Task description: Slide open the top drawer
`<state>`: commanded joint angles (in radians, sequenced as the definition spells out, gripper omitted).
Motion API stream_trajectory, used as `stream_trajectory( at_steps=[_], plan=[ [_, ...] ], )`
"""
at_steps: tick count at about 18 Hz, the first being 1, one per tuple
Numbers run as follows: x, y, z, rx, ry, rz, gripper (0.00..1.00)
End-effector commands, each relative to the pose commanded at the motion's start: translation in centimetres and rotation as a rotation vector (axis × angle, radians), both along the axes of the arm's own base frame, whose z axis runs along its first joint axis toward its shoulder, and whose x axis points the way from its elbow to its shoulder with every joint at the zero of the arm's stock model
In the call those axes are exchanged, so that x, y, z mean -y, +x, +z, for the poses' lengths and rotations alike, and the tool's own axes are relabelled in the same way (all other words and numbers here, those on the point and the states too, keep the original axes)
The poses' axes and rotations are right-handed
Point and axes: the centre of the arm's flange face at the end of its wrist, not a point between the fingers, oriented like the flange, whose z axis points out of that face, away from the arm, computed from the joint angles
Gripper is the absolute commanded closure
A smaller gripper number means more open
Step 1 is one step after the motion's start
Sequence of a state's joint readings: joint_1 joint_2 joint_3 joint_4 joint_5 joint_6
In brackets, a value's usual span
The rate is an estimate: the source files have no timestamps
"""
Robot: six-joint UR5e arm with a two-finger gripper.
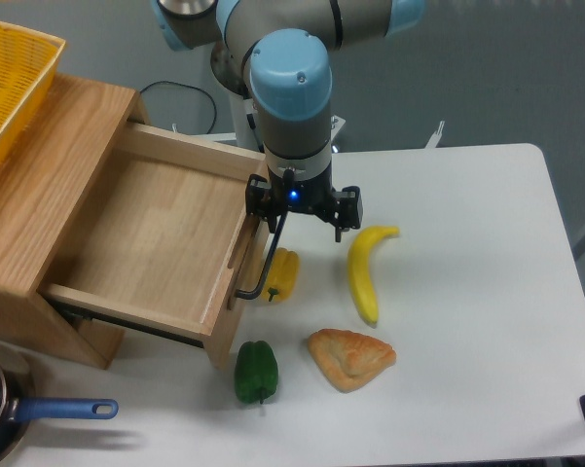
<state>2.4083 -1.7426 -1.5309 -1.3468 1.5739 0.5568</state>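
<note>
The top drawer (146, 243) of the light-oak cabinet (49, 165) stands pulled far out, its bare wooden floor showing. Its black bar handle (261, 269) runs along the front panel. My gripper (284, 216) points straight down at the handle's upper end. The wrist hides most of the fingers, which are wide open. The blue and grey arm rises above it.
A yellow pepper (282, 272) lies right beside the handle, a banana (363, 268) further right. A green pepper (256, 370) and a pastry (350, 357) lie nearer the front. A blue-handled pan (0, 418) sits front left. A yellow basket (5, 83) rests on the cabinet.
</note>
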Motion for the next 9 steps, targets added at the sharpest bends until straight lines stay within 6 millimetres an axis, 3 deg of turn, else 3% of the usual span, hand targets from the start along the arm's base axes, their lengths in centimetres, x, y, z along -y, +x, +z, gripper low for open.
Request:
stream_trajectory(
  at_steps=[6,9],
  plan=[
    [0.1,0.1,1.5,0.006,0.044,0.004,0.0],
    [1.7,-0.7,3.3,-0.018,0.071,0.028,0.0]
  ],
)
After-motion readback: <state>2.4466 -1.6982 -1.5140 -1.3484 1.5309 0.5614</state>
